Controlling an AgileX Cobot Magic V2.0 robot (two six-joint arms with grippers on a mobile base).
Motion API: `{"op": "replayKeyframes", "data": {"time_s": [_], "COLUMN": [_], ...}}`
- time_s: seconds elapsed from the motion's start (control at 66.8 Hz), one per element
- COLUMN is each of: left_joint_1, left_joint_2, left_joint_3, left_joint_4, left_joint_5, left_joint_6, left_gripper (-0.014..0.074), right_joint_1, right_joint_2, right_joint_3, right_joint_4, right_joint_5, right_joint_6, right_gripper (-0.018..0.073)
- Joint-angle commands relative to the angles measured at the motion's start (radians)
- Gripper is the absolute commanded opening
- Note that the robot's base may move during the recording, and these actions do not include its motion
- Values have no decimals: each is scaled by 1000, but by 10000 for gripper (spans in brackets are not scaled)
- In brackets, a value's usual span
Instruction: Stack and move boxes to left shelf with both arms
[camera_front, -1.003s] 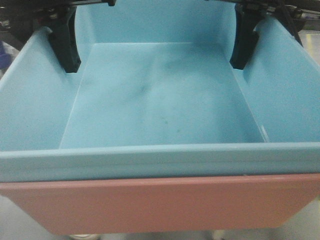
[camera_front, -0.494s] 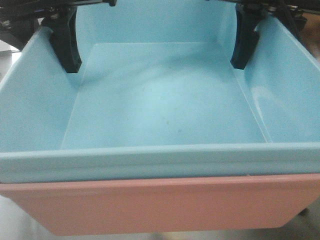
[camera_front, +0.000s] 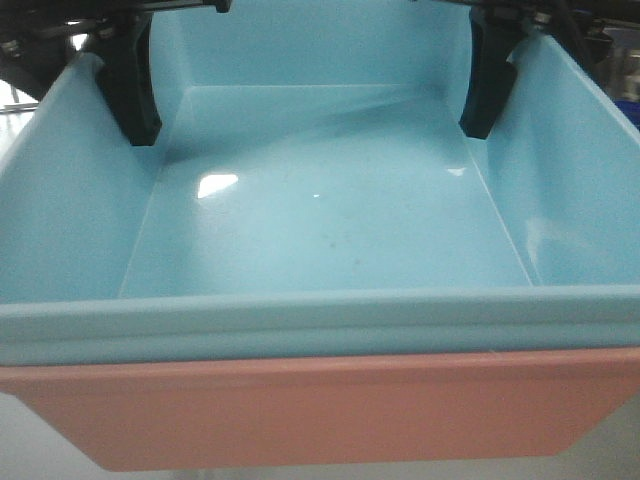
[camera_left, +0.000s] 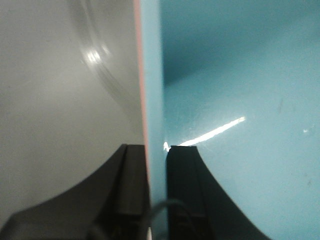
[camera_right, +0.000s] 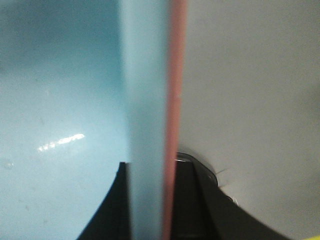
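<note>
Across the middle of the front view you have the light blue bin (camera_front: 320, 320) nested inside the salmon pink bin (camera_front: 320, 410), whose wall shows as a band beneath the blue rim. Together they fill almost the whole frame and block your view of the surroundings; only blurred slivers show in the upper corners and grey floor in the lower ones. At upper left, the left gripper (camera_left: 156, 152) pinches the stacked left walls, with one black finger (camera_front: 133, 95) inside the blue bin and the other outside against the pink edge. At upper right, the right gripper (camera_right: 152, 167) clamps the opposite walls the same way, its inner finger (camera_front: 487, 85) on the blue side. Beyond each outer finger, the wrist views give you a blurred grey surface (camera_left: 60, 100), with a black curved object and a yellow patch on the right.
</note>
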Motion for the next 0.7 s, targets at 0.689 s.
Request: {"op": "replayKeyframes", "data": {"time_s": [0.689], "left_joint_1": [-6], "left_joint_2": [-45], "left_joint_3": [-39], "left_joint_4": [-14], "left_joint_5": [-48], "left_joint_6": [2], "left_gripper": [-3], "right_joint_1": [-4], "right_joint_2": [-54], "right_joint_3": [-28], "right_joint_4": [-8], "right_joint_5": [-38], "right_joint_6": [-4], "right_gripper": [56]}}
